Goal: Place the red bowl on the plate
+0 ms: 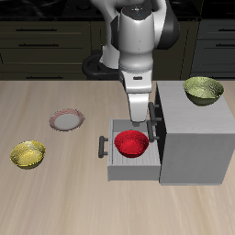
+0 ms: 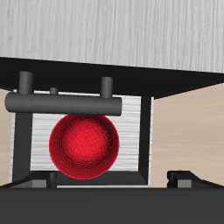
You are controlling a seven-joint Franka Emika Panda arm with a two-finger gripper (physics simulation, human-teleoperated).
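Red bowl (image 1: 131, 143) sits in the open drawer (image 1: 112, 165) beneath the gripper (image 1: 136, 120), fingers (image 2: 181, 178) apart and empty; descend straight, pinch one rim wall, avoid the handle (image 2: 63, 104).

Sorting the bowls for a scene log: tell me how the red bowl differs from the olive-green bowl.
The red bowl is glossy bright red; the olive-green bowl is dull olive. The red bowl sits inside the open drawer; the olive-green bowl stands on top of the cabinet. Both are small, round, upright and look similar in size.
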